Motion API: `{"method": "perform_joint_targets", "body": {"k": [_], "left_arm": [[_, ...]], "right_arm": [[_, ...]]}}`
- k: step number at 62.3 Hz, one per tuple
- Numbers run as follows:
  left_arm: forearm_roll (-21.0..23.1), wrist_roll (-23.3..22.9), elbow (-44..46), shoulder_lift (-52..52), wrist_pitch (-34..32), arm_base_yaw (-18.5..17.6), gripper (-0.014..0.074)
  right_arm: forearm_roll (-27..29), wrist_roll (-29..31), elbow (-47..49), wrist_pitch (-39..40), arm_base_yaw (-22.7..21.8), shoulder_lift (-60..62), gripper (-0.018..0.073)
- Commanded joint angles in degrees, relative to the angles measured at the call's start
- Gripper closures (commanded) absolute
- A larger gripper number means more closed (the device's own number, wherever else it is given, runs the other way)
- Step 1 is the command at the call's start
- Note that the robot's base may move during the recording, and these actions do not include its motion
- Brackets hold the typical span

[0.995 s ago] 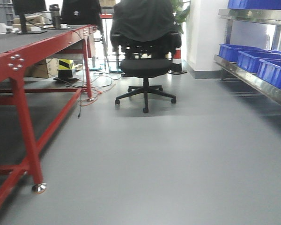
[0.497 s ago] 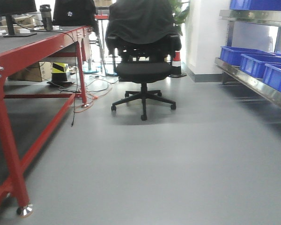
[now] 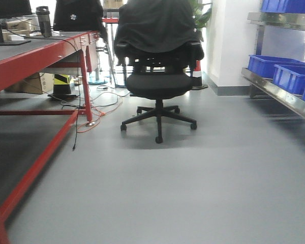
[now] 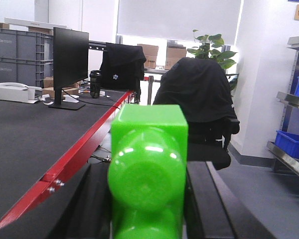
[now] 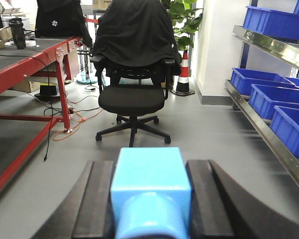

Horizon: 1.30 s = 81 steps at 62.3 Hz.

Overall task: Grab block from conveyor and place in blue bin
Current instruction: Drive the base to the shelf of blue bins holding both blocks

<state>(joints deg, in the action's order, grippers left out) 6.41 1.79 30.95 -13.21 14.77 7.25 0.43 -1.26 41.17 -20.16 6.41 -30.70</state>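
In the left wrist view my left gripper [image 4: 148, 172] is shut on a bright green block [image 4: 148, 149], whose rounded stud faces the camera between the black fingers [image 4: 204, 199]. Over on the right wrist view, a light blue block [image 5: 150, 181] sits clamped between the black fingers [image 5: 97, 199] of my right gripper [image 5: 150, 167]. Several blue bins [image 3: 268, 65] stand on a steel shelf along the right wall, also seen as blue bins [image 5: 269, 99] from the right wrist. The conveyor is out of view. Neither gripper shows in the front view.
A black office chair [image 3: 158, 76] draped with a dark jacket stands straight ahead on the grey floor. A red-framed table [image 3: 38, 58] with a dark top, monitor and flask runs along the left. Cables [image 3: 94, 114] trail under it. A traffic cone [image 3: 196, 73] stands by the white wall.
The front view has advanced: the red table's near leg has slid partly out of frame at the left, the chair looks closer, and the blue bins have shifted right.
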Motion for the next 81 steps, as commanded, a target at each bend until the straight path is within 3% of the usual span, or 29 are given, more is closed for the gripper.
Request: {"method": "perform_joint_targets", "body": {"k": [1, 81], "left_arm": [[0.38, 0.09, 0.06, 0.27, -0.79, 0.05, 0.0708], [0.38, 0.09, 0.06, 0.27, -0.79, 0.05, 0.0708]], "right_arm": [[-0.43, 0.04, 0.42, 1.70, -0.03, 0.14, 0.0721], [-0.43, 0.04, 0.42, 1.70, -0.03, 0.14, 0.0721]]}}
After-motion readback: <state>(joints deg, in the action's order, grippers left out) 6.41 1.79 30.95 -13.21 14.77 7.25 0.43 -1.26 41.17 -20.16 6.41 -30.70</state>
